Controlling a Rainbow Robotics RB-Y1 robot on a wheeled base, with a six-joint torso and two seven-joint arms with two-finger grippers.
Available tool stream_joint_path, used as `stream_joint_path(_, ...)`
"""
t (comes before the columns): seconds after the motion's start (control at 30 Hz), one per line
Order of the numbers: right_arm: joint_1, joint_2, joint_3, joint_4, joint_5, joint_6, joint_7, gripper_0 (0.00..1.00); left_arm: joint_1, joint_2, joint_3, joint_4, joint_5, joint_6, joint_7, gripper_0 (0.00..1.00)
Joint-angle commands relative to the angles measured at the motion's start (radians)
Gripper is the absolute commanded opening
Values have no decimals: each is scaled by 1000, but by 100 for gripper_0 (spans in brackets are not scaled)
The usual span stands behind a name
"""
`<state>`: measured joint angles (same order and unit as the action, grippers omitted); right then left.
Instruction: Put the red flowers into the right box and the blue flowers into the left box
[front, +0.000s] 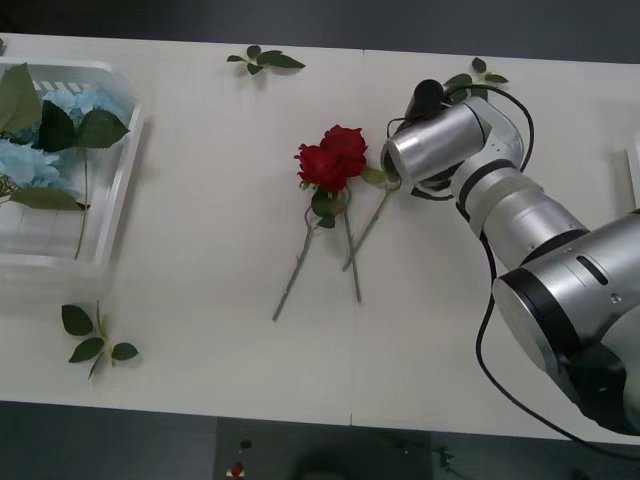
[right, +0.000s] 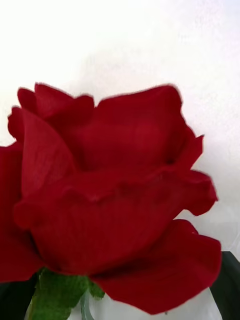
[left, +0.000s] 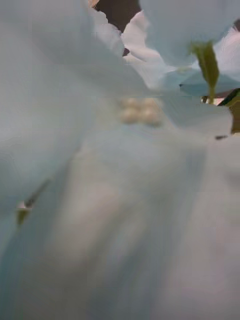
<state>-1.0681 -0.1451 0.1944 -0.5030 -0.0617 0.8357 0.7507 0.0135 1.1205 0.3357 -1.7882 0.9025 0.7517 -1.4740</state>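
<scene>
Velvety red flowers (front: 332, 157) on table; right fingers wide open beside them.

The red flowers (front: 332, 157) are deep crimson on green stems, at the centre of the white table (front: 220, 250). At left, the blue flowers (front: 30, 150) are pale sky-blue (dark green leaves) in the translucent white left box (front: 120, 190). The right arm (front: 500, 190) is silver and black.
</scene>
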Motion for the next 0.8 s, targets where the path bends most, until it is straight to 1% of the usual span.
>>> stream_joint_path(0.03,-35,21,-12,-14,0,-4,-27,35,-32,4,8,9,30,-5,-68,66)
stream_joint_path(0.07,-35,22,-12,-14,0,-4,-27,17,-32,5,6,10,39,-6,-71,78)
stream_joint_path(0.1,-35,24,-12,-12,0,-4,-27,0,-32,5,8,9,42,-5,-72,85)
stream_joint_path(0.2,-35,24,-12,-12,0,-4,-28,0,-33,4,5,0,50,-5,-78,93)
stream_joint_path(0.33,-35,24,-12,-12,-4,-4,-28,0,-40,5,-30,-46,68,-5,-91,94)
stream_joint_path(0.47,-35,24,-12,-12,-13,-10,-27,0,-55,4,-81,-134,147,-5,-98,93)
stream_joint_path(0.53,-35,22,-12,-14,-13,-13,-27,0,-78,-5,-104,-169,174,-5,-98,94)
stream_joint_path(0.67,-36,4,-12,-45,-12,-7,-13,0,-156,-56,-142,-240,179,-5,-103,94)
stream_joint_path(0.8,-35,-53,-23,-134,-30,79,95,0,-248,-99,-211,-263,171,-5,-114,94)
